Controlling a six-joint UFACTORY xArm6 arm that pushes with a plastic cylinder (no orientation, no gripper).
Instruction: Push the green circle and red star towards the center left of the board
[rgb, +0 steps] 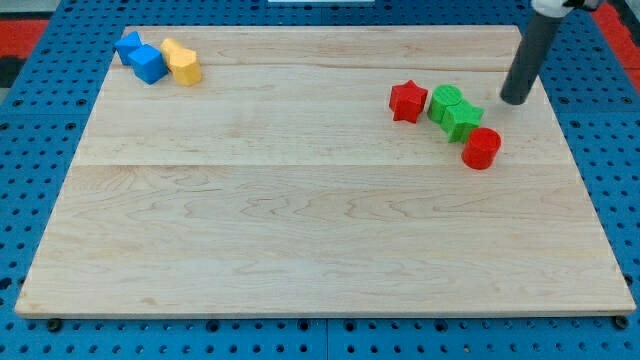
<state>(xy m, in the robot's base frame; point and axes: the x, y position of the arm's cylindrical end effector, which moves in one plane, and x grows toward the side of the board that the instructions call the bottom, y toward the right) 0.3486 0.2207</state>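
The red star (407, 101) lies at the view's upper right of the wooden board (300, 230). Just right of it sits the green circle (446, 101), touching a green star (463, 120) below and to its right. A red cylinder (481, 148) lies just below and right of the green star. My tip (515, 100) rests on the board to the right of the green blocks, a short gap from them, touching none.
In the view's top left corner sit two blue blocks (142, 57) and two yellow blocks (182, 62) packed together. The board lies on a blue perforated table (30, 150).
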